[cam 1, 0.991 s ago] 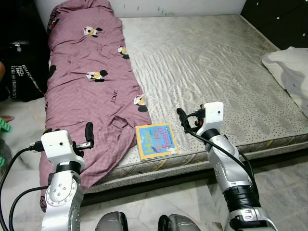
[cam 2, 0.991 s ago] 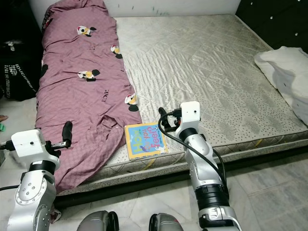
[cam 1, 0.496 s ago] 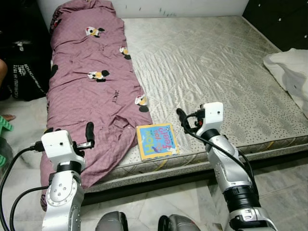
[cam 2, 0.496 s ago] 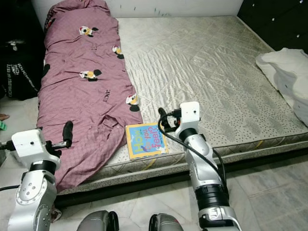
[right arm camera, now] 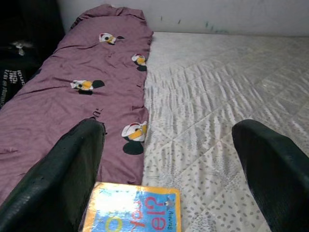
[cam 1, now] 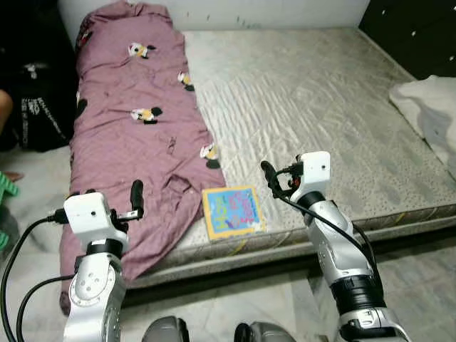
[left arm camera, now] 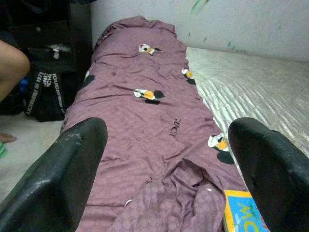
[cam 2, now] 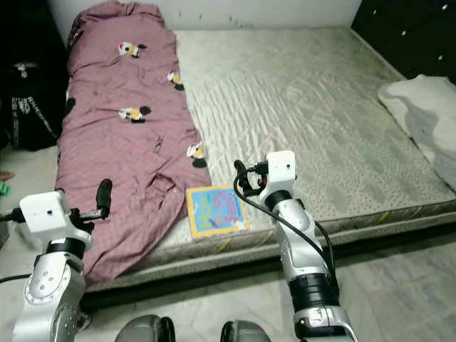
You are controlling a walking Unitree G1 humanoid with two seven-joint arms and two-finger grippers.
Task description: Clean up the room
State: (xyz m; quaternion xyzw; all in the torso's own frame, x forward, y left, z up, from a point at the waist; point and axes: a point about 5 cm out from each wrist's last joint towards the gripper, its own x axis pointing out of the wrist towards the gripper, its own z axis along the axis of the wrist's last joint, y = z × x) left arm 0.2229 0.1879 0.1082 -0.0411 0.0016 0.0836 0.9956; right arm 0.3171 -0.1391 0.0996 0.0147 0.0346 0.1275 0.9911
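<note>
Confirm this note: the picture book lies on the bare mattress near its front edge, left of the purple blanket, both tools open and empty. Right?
Wrong side. In the left eye view the picture book lies right of the purple blanket, on the bare mattress. The left tool and right tool are open and empty.

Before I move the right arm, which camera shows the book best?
The left eye view: the whole book lies flat near the mattress edge, beside the purple blanket. The right eye view matches. The right wrist view cuts off its near part; the left wrist view catches a corner.
</note>
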